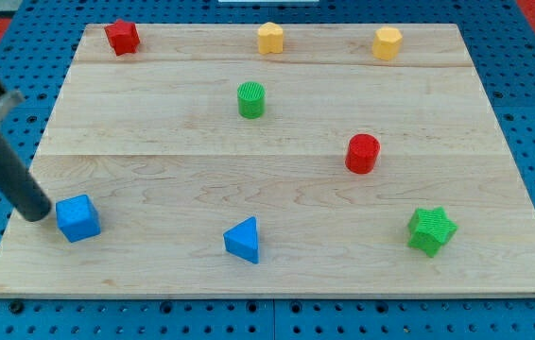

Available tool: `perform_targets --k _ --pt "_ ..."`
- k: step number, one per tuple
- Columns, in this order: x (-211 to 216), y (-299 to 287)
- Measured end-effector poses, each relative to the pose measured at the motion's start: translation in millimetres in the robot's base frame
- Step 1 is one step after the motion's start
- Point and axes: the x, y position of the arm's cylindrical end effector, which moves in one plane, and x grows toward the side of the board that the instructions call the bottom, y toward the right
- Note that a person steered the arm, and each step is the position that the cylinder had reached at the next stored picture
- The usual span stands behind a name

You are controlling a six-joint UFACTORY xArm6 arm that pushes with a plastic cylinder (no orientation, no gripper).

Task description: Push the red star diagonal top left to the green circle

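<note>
Bright even light, soft short shadows, rod (3, 161) slightly blurred, no glare.

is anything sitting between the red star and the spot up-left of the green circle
Nothing visible does. The red star sits at the board's top-left corner, the green circle to its lower right, with only bare wood between them. My tip is far off, touching the blue cube near the view's bottom left.

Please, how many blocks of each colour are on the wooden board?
Red: 2, the red star and the red cylinder
Yellow: 2, the yellow block and the second yellow block
Green: 2, the green circle and the green star
Blue: 2, the blue cube and the blue triangle
Total: 8
</note>
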Motion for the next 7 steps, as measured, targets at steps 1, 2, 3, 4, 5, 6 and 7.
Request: perform_targets --k 1,2,3,4,5,6,7 --pt "-3 38" --pt "-14 54" --pt "-104 50" --pt "-168 12" --pt "-242 -16" --pt "-305 -31" --pt "-334 -37"
